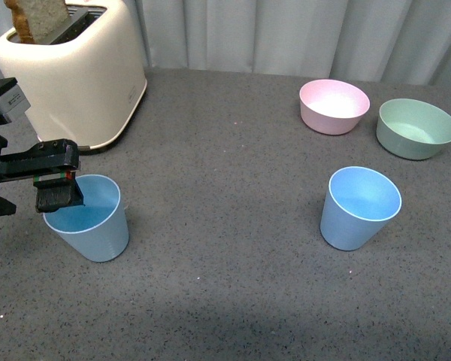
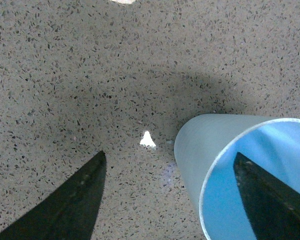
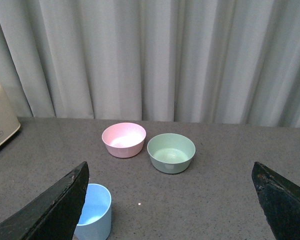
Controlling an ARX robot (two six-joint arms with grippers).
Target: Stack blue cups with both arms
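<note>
**Spread left gripper (image 1: pixel 58 194) straddles left blue cup (image 1: pixel 90 226) rim**

One finger (image 2: pixel 270 200) sits inside the cup, the other outside. The cup stands at 8 o'clock on the worktop (image 1: pixel 225 150). Right gripper (image 3: pixel 170 210) spread wide, holding nothing. Right blue cup (image 1: pixel 358 207) upright at 4 o'clock. Pink bowl (image 1: pixel 334 106) and green bowl (image 1: pixel 416 128) at 1–2 o'clock. Cream toaster (image 1: pixel 75 68) with bread slice (image 1: pixel 37 19) at 10 o'clock; its small marking is unreadable.

L-ARM: bulky black left arm (image 1: pixel 15 162) reaches in level from the left edge | L-GRIP: boxy black left gripper (image 1: pixel 59 195) with fingers angled downward, jaws parted wide | R-GRIP: black right gripper (image 3: pixel 167 210) shows only in its wrist view, held about level, jaws spread wide, nothing between them
</note>
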